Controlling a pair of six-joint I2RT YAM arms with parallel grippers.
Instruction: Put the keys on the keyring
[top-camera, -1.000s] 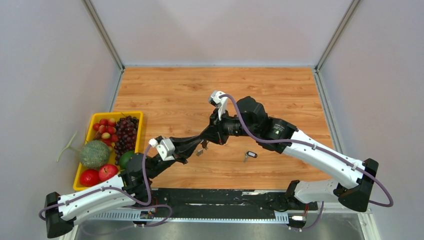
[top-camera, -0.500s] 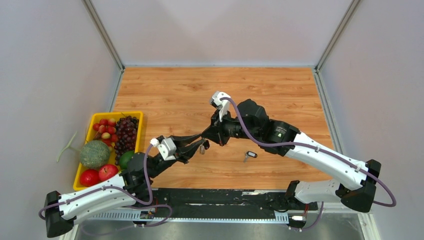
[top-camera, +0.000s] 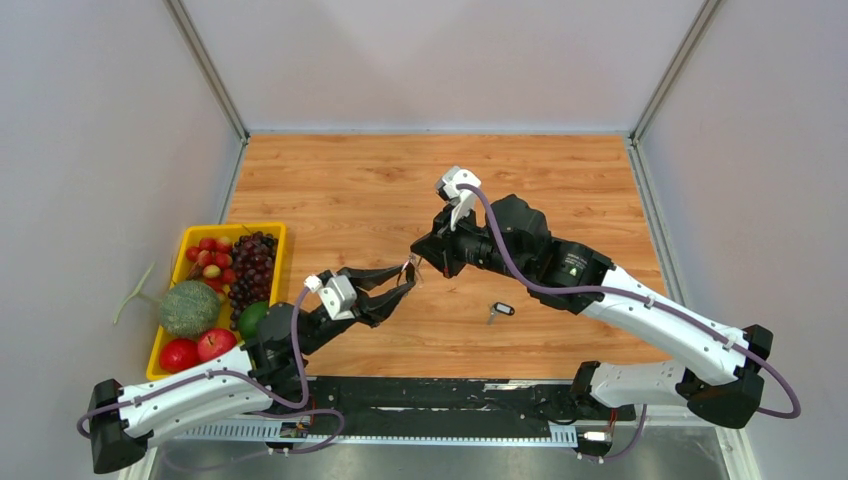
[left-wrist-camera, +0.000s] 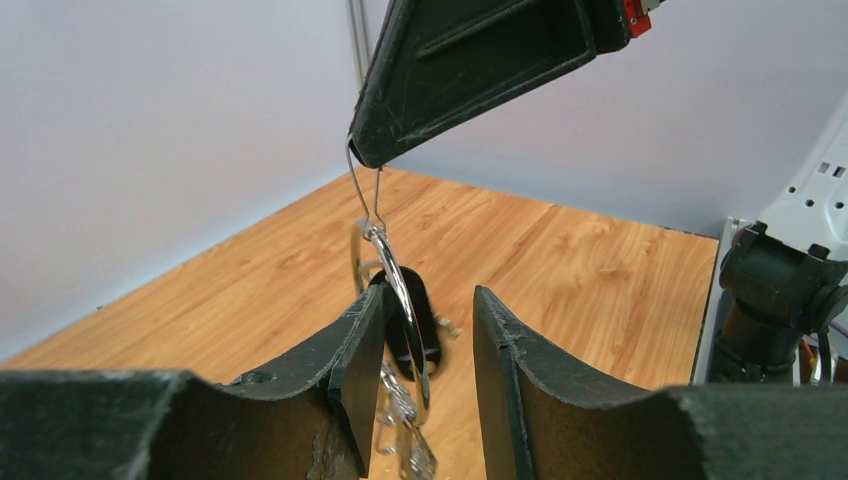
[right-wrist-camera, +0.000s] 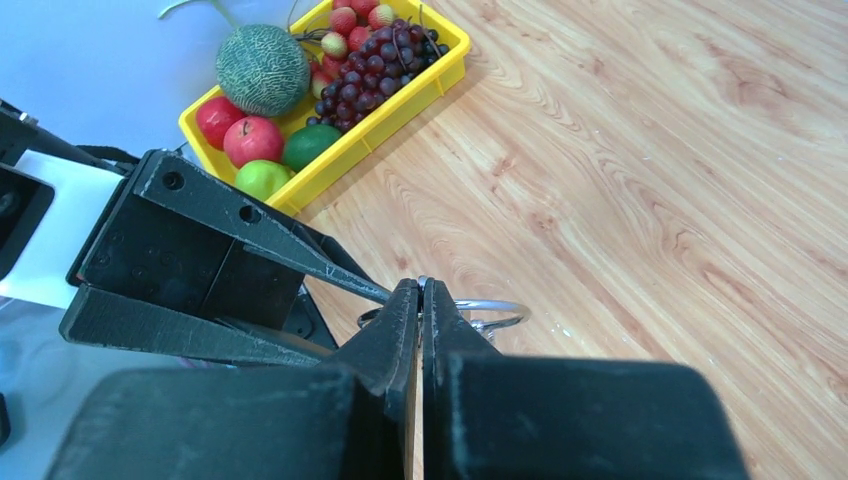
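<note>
as right end effector (right-wrist-camera: 421, 286) pinches, thin silver keyring (left-wrist-camera: 402, 287)

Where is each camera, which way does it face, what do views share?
Top: above and behind the bases, facing down at the table; left arm, right arm, fruit tray, loose key.
Left wrist: on the left arm, facing a wall corner through its open left claw; right claw above pinches the key ring.
Right wrist: on the right arm, facing down past its shut claw toward the tray.
Shared: both wrist views show the key ring and the other arm's claw.
</note>
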